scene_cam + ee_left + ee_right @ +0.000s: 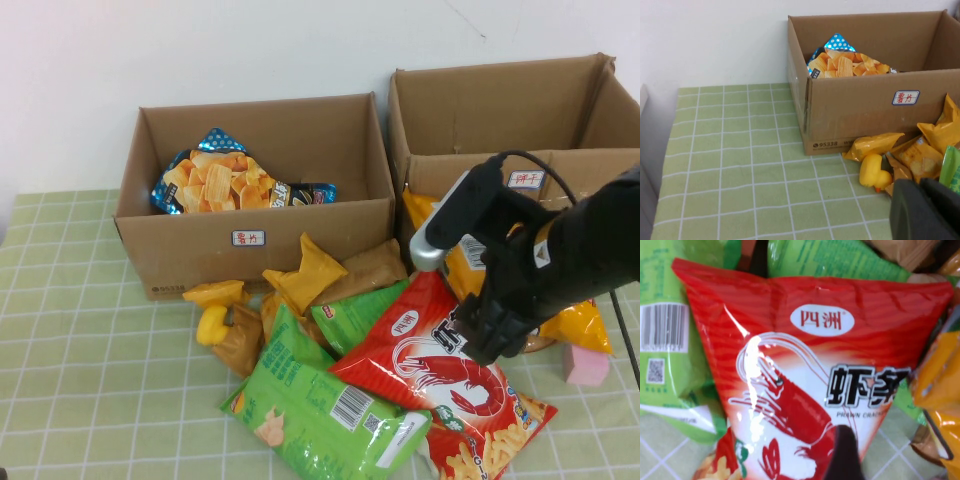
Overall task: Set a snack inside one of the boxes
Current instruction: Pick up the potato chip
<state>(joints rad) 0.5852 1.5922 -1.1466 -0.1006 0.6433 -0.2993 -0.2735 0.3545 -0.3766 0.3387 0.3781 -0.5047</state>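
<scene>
Hovering right tool (487, 345) over red "PRAWN"-lettered, possibly cracker, bag (805, 365).

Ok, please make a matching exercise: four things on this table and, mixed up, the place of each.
1 blue chip bag
2 red prawn bag
3 yellow duck
4 pink block

A under the right gripper
B inside the left box
C in front of the left box
D on the cloth, far right

Pairs: 1-B, 2-A, 3-C, 4-D. The left gripper, shut, shows only in its wrist view.
</scene>
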